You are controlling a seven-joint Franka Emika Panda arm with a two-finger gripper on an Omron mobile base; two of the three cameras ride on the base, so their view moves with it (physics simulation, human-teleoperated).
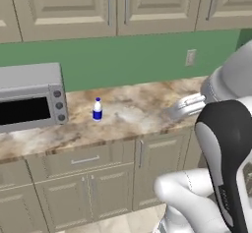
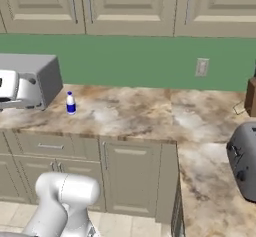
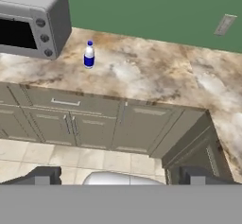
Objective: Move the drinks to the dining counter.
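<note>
Bottle first: a small white-and-blue bottle (image 1: 97,110) (image 2: 70,104) (image 3: 89,55) stands upright on the marbled desk (image 1: 133,114) (image 2: 150,113) (image 3: 151,74), well ahead of the hand (image 3: 120,176) and off to its left in the hand view. Nothing touches it; bare stone lies all around its base. Just beside it, farther to the left, sits a grey toaster oven (image 1: 30,97) (image 2: 27,81) (image 3: 30,20) with a dark glass door and round knobs on its front. Behind both runs a green wall (image 1: 128,57) (image 2: 135,58) (image 3: 156,5) with a pale outlet plate (image 1: 191,57) (image 2: 201,67) (image 3: 225,24), and beige upper cabinets (image 1: 113,6) (image 2: 125,3) hang above it. Below the desk are beige drawers and doors (image 1: 98,178) (image 2: 75,161) (image 3: 75,119). The hand hangs high, above the level of the desk, its two dark fingertips (image 3: 43,176) spread wide apart with nothing between them. At the far right of the right base view a dark grey toaster (image 2: 243,166) stands on the turn of the desk, well apart from the bottle.
</note>
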